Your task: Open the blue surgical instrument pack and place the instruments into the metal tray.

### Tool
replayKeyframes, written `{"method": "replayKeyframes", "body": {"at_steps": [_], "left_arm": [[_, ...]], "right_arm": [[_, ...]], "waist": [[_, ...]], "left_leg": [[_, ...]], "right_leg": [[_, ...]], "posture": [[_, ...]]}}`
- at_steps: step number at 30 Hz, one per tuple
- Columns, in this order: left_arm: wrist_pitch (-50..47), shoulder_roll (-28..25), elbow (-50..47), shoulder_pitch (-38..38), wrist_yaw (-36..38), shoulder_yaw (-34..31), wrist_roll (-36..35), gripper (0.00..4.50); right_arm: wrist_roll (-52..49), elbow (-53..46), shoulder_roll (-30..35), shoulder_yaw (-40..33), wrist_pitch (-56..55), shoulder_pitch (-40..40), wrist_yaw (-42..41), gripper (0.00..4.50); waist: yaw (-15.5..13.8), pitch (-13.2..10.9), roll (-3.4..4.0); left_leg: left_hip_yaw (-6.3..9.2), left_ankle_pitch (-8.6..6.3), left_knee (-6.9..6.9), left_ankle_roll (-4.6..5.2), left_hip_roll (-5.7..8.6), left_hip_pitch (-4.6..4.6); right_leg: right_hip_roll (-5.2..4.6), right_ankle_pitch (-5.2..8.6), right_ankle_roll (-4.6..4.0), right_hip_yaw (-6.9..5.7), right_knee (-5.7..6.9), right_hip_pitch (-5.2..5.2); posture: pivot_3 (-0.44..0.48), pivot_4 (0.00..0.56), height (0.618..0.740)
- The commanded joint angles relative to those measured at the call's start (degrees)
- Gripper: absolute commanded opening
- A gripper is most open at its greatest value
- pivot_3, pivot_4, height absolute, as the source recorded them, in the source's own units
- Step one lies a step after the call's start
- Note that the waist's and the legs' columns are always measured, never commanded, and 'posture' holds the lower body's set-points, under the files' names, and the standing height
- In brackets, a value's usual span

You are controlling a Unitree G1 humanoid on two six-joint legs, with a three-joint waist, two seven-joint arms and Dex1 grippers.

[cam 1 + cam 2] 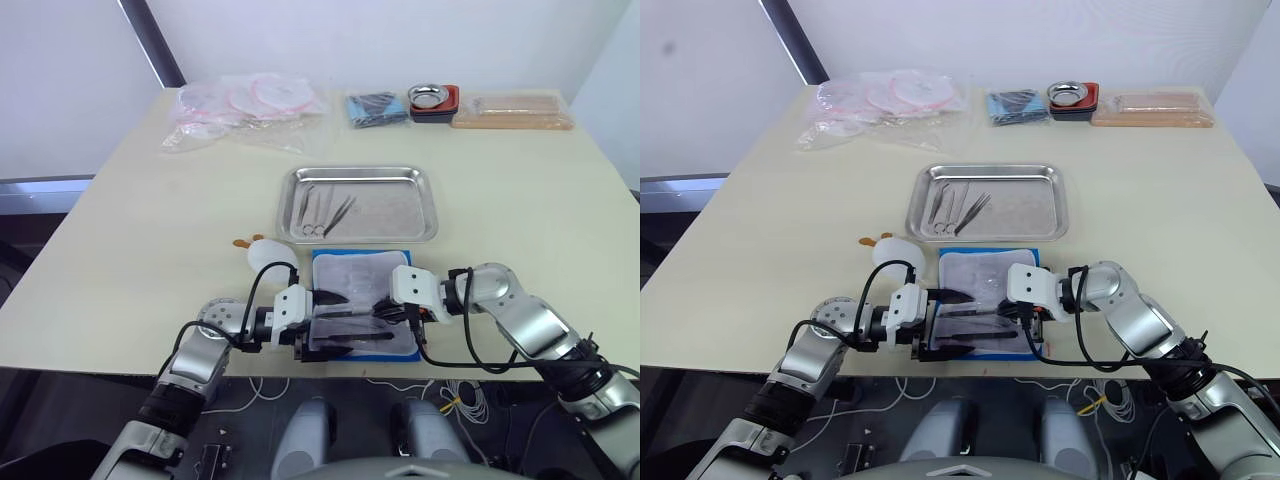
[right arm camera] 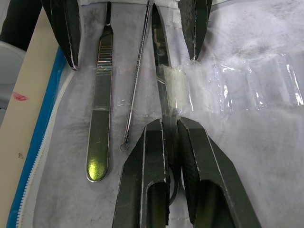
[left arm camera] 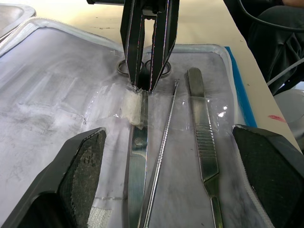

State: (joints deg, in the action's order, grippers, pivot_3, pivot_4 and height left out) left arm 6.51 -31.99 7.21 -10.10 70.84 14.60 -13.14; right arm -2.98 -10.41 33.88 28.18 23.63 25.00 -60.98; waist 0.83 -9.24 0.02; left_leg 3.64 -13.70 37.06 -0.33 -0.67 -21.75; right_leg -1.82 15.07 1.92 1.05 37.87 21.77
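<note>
A: Pale wooden table against a white wall. Far edge, left to right: clear plastic bags, dark blue cloth bundle, small metal bowl in a red-black dish, tan packet.

B: Task items?

A: Metal tray mid-table, three instruments lying in its left part. Blue surgical instrument pack just below the tray at the near edge, lying open, white lining up. White rounded object just left of the pack.

B: Still in the pack?

A: Under the clear sleeves: scissors, thin probe, flat handle, lying side by side.

B: Left claw?

A: Left gripper low over the pack's left end, fingers spread wide, straddling all three tools, touching none as far as visible.

B: Right?

A: Right gripper over the pack's right end, facing the left one. Fingers pinched in on the scissors just above the ring handles, blades running away under a strip of clear tape.
</note>
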Motion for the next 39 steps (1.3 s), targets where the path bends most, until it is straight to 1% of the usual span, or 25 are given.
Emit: {"method": "replayKeyframes", "body": {"at_steps": [1, 9, 17, 25, 29, 36, 39], "left_arm": [[-3.1, -1.1, 4.5, 2.8, 0.0, 3.3, 4.0, 4.5], [-3.4, -0.8, 4.4, 2.9, -0.4, 3.6, 4.3, 4.5], [-2.5, -0.8, 5.2, 3.0, -0.4, 4.0, 4.9, 4.5], [-1.9, -0.7, 5.6, 3.1, -0.6, 4.2, 5.2, 4.5], [-1.7, -0.8, 5.9, 3.0, -1.1, 4.7, 6.2, 4.5], [-1.6, -0.8, 5.6, 3.6, -1.4, 4.5, 5.8, 4.5], [-1.8, -0.8, 5.4, 3.7, -1.5, 4.5, 5.6, 4.5]], "right_arm": [[1.1, 0.0, 0.9, -0.8, -0.2, -0.2, 0.3, 0.04], [0.6, -3.9, 1.0, -1.0, 0.6, 1.6, -0.6, 0.04], [3.7, -8.2, 3.5, 0.3, 4.1, 4.7, -2.3, 0.04], [5.4, -11.0, 7.6, 0.9, 5.9, 5.2, -4.5, 0.04], [5.4, -11.3, 10.5, -0.6, 4.3, 4.8, -5.2, 0.04], [4.0, -12.8, 14.6, -3.3, 3.5, 3.0, -6.5, 0.04], [2.1, -13.5, 16.8, -6.2, 3.7, 1.5, -7.4, 0.04]], "waist": [[0.0, 0.0, 0.0], [0.0, 0.0, 0.0], [-0.1, 0.0, 0.03], [-0.2, 0.0, 0.03], [-0.2, 0.0, 0.03], [-0.2, 0.0, 0.03], [-0.3, 0.0, 0.04]], "left_leg": [[0.0, 0.0, 0.0, 0.0, 0.0, 0.0], [0.02, 0.0, -0.03, 0.0, -0.01, -0.02], [0.02, 0.0, -0.19, 0.0, 0.01, -0.05], [-0.01, 0.0, -0.31, 0.0, 0.04, -0.11], [0.0, 0.0, -0.35, 0.0, 0.05, -0.11], [-0.03, 0.0, -0.44, 0.0, 0.06, -0.11], [-0.04, 0.0, -0.48, 0.0, 0.06, -0.1]], "right_leg": [[0.0, 0.0, 0.0, 0.0, 0.0, 0.0], [-0.04, 0.0, 0.0, -0.01, -0.01, 0.03], [-0.05, 0.01, 0.0, -0.01, -0.1, 0.1], [-0.1, 0.01, 0.01, -0.01, -0.23, 0.22], [-0.12, 0.01, 0.01, -0.02, -0.26, 0.22], [-0.15, 0.02, 0.04, -0.02, -0.37, 0.22], [-0.16, 0.02, 0.05, -0.01, -0.39, 0.22]], "posture": [[0.0, 0.15, 0.74], [0.0, 0.15, 0.74], [0.0, 0.15, 0.74], [0.0, 0.15, 0.74], [0.0, 0.15, 0.74], [0.0, 0.15, 0.74], [0.0, 0.15, 0.74]]}}
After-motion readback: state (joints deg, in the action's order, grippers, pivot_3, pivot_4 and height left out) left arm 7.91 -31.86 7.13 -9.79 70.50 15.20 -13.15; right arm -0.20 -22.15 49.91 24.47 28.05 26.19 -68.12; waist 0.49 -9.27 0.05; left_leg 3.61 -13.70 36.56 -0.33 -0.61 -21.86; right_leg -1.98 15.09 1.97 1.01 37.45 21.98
